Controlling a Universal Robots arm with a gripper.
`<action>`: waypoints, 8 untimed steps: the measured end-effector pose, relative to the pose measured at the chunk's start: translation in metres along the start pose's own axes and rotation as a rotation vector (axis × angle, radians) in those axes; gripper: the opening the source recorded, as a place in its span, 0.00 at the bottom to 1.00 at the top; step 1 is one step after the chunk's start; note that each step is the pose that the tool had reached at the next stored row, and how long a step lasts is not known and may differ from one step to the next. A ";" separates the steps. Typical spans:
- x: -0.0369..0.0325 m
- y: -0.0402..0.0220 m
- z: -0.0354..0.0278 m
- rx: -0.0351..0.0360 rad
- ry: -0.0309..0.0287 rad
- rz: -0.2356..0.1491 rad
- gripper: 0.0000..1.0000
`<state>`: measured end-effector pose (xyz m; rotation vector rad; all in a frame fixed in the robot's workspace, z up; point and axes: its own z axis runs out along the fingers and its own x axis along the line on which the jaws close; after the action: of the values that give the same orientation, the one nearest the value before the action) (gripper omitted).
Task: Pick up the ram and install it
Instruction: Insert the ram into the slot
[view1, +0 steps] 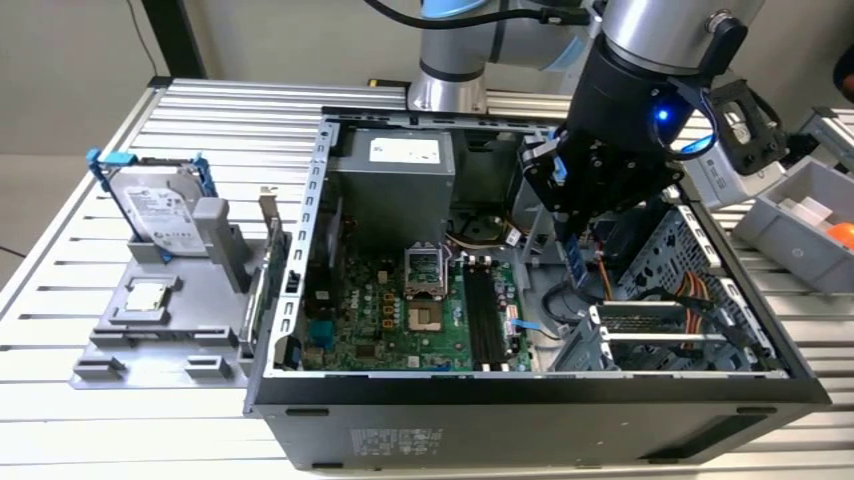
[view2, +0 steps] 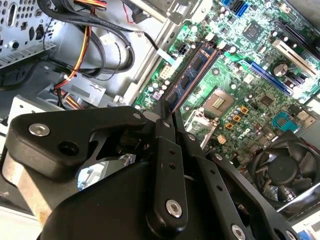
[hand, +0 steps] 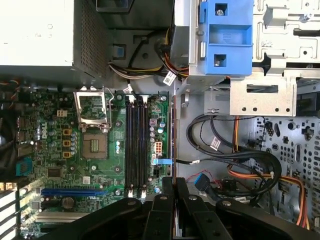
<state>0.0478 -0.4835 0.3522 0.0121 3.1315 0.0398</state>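
The ram (view2: 194, 70) stands on its edge, pinched between the fingers of the gripper (view2: 168, 117). It hangs inside the open computer case (view1: 318, 230), near the black memory slots (hand: 136, 145) but not touching them.

Held end of the ram (view2: 192, 70) out of sight behind the jaws

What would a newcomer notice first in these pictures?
The open computer case, green motherboard bare, sits in the middle of the exterior view. The gripper hangs over it toward that view's right, shut on the ram. A hard drive stands at the exterior view's left.
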 end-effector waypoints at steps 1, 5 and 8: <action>0.0000 0.0000 0.0000 0.0000 0.0000 0.000 0.00; 0.0002 0.0000 0.0003 -0.0001 0.0000 0.000 0.00; 0.0023 -0.0001 0.0013 -0.0002 0.0000 0.001 0.00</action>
<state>0.0455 -0.4835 0.3509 0.0144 3.1314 0.0400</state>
